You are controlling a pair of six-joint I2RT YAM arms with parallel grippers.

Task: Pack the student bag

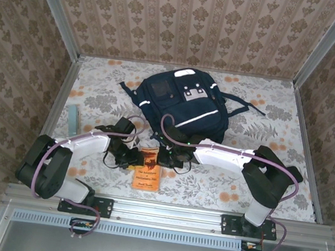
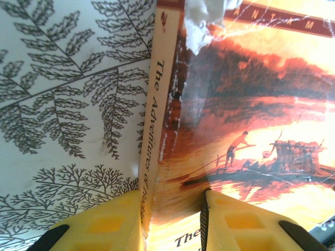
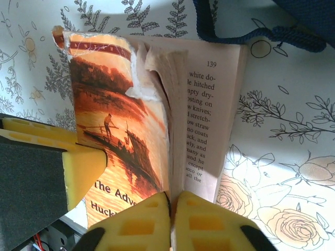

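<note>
Top view: bag [image 1: 180, 102] lies flat on the table [image 1: 260, 176], at 12 o'clock from table centre, front panel up, zipped as far as can be seen. One strap [image 3: 272, 34] trails toward the book.

Book [image 1: 147, 171], orange paperback, lies at 6 o'clock from the bag, near but apart from it.

Left gripper [image 1: 130, 156] is at the book's 10 o'clock. Left wrist view: gripper [image 2: 172, 204] has its yellow fingers [image 2: 104, 225] on either side of the spine, clamped on the book [image 2: 251, 120].

Right gripper [image 1: 164, 156] is at the book's 2 o'clock. Right wrist view: gripper [image 3: 171, 201] has its fingers [image 3: 136, 225] almost together, pinching the raised cover and front pages of the book [image 3: 110, 120]; page 139 lies exposed. Cover corner is torn.
</note>
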